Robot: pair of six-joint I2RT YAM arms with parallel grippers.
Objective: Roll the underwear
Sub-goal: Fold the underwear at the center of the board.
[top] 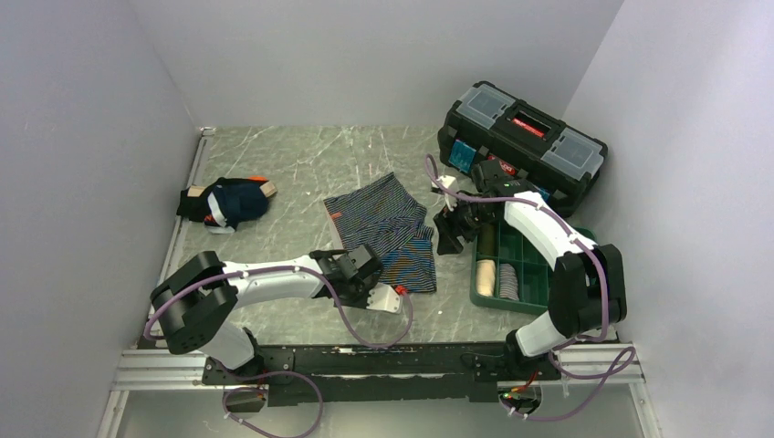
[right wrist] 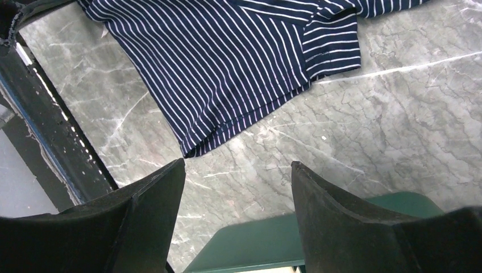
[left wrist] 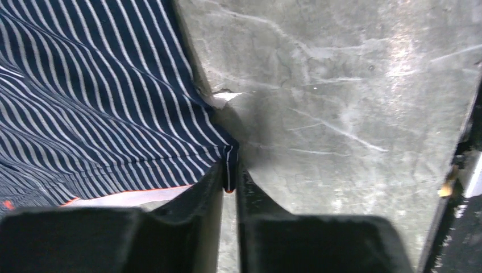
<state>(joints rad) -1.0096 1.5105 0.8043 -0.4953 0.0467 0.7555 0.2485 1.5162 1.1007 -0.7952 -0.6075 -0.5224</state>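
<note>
Left fingers (left wrist: 207, 196): clenched on the corner hem of the striped pair (left wrist: 102, 96). Only a thin edge of cloth sat between the tips, with the white stitch line showing.
Right fingers (right wrist: 159, 199): spread wide and holding nothing, hanging above the bare table (right wrist: 369, 131).
Striped pair, position: lay flat on the table, spreading up and to the right from the left fingertips. It was ahead of the right fingertips and clear of them.
Tray (right wrist: 256, 242): its green edge lay directly under the right fingers, on their near side.
Other pair (top: 233, 203): lay bundled well off to the left of the left fingers, not in reach of either.
Step judged: the start of the roll, at the near corner hem.
Grip finding: the bite looked shallow and would probably slip under a hard pull. A low, gentle lift was advised.
Method advised: turn the hem over onto the cloth ahead of the fingertips and keep it close to the table, so the roll stays tight and runs straight across the stripes.
Right fingers, duty advised: take the hem ahead of them so both ends turn together. With one end driven alone, the roll would likely skew.
Risk noted: the cloth could slide on the smooth table instead of rolling.
</note>
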